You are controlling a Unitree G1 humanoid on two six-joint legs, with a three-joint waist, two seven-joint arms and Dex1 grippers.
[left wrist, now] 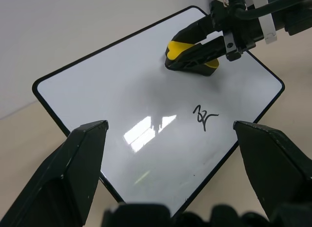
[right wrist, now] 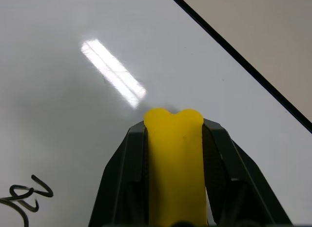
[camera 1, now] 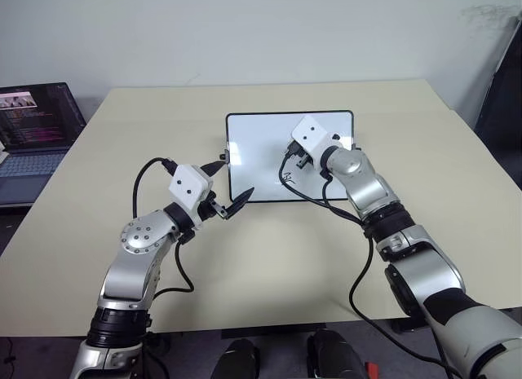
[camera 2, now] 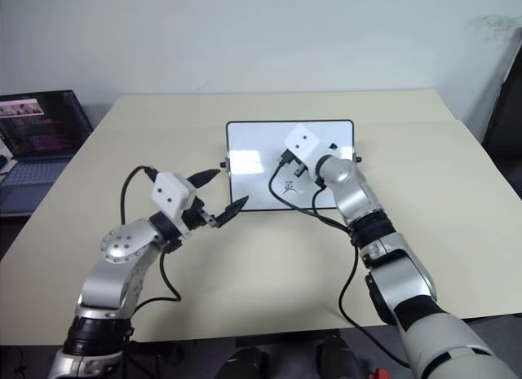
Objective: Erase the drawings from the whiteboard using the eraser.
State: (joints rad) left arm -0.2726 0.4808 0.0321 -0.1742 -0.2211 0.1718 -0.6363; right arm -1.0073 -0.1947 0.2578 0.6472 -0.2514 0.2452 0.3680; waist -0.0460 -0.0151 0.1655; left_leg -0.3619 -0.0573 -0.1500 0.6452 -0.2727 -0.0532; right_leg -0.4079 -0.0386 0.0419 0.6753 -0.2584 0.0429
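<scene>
The whiteboard (camera 1: 261,143) stands propped up on the table, its thin black frame clear in the left wrist view (left wrist: 53,112). One small scribbled drawing (left wrist: 204,118) shows on its lower middle part (right wrist: 24,197). My right gripper (left wrist: 204,44) is shut on the yellow eraser (left wrist: 187,53), which rests with its dark underside on the white surface just beyond the scribble. From the right wrist, the eraser (right wrist: 175,158) sits squeezed between both black fingers. My left gripper (camera 1: 230,185) is open at the board's near left corner, with nothing between its fingers.
An open laptop (camera 1: 33,126) stands at the table's far left edge. The beige table (camera 1: 269,257) has free room in front of and around the board. Black cables (camera 1: 326,200) hang from the right wrist over the board's near edge.
</scene>
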